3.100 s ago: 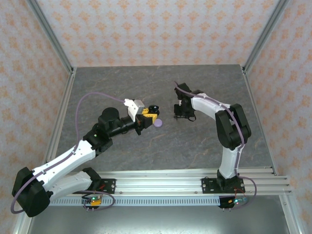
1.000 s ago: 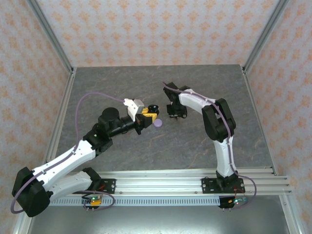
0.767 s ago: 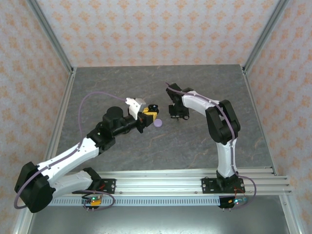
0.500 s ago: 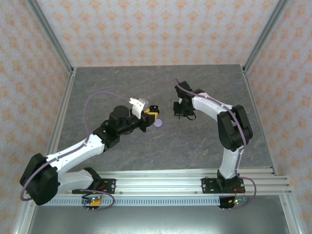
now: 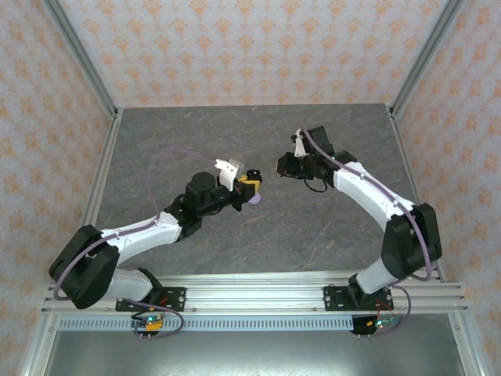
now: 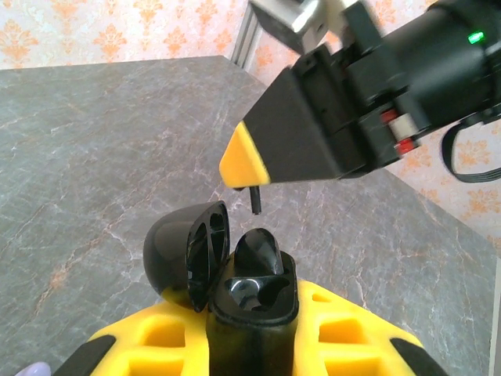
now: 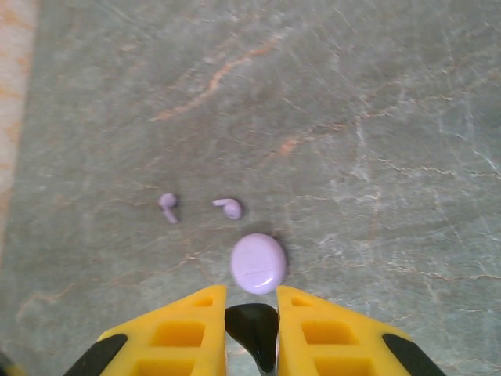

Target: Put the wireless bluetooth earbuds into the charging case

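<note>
My left gripper (image 6: 250, 317) is shut on the black charging case (image 6: 252, 301), held upright with its lid (image 6: 182, 252) swung open to the left. One black earbud (image 6: 260, 249) sits in the case's far slot; the slot beside it is empty. My right gripper (image 7: 252, 312) is shut on the other black earbud (image 7: 252, 333). Its stem (image 6: 256, 198) hangs just above the open case, below a right fingertip (image 6: 244, 160). From above, the left gripper (image 5: 249, 182) and right gripper (image 5: 280, 166) face each other at the table's middle.
The shut lilac case (image 7: 258, 262) lies on the grey table below the grippers, also seen from above (image 5: 256, 199). Two lilac earbuds (image 7: 167, 207) (image 7: 228, 207) lie loose just beyond it. Metal frame posts (image 5: 86, 74) edge the table.
The left arm has lowered the black case. The right arm swung left, then back right, and turned its gripper to point left over the case.
</note>
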You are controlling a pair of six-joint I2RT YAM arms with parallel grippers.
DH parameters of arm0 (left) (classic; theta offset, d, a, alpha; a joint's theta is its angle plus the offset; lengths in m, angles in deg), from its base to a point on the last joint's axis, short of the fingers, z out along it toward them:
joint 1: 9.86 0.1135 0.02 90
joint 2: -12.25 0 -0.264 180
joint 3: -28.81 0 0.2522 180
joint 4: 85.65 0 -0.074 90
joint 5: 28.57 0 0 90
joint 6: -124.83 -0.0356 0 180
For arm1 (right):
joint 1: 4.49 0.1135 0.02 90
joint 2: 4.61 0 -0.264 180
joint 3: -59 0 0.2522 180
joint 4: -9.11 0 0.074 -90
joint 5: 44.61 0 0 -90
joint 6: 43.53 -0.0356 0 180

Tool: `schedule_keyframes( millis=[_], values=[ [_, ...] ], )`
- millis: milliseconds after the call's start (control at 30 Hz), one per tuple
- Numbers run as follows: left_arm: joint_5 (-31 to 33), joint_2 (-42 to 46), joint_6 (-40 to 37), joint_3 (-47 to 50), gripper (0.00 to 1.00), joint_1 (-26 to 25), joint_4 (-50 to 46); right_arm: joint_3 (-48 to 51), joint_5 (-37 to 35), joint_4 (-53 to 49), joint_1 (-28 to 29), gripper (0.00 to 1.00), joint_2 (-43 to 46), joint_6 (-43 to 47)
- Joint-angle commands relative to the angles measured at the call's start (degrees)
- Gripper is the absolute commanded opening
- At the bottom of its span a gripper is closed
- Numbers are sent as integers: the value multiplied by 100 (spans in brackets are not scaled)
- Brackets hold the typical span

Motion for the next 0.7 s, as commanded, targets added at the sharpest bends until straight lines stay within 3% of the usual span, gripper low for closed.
schedule_keyframes(
  millis=[0,300,667],
  values=[
    [-263,-101,59,56,19,-27,903,162,378,449,-8,19,544,-27],
    [-615,-409,205,10,19,-28,1582,109,599,531,336,20,1353,329],
    [-891,-536,171,-355,19,-88,1281,-180,535,367,698,20,1357,580]
  ],
)
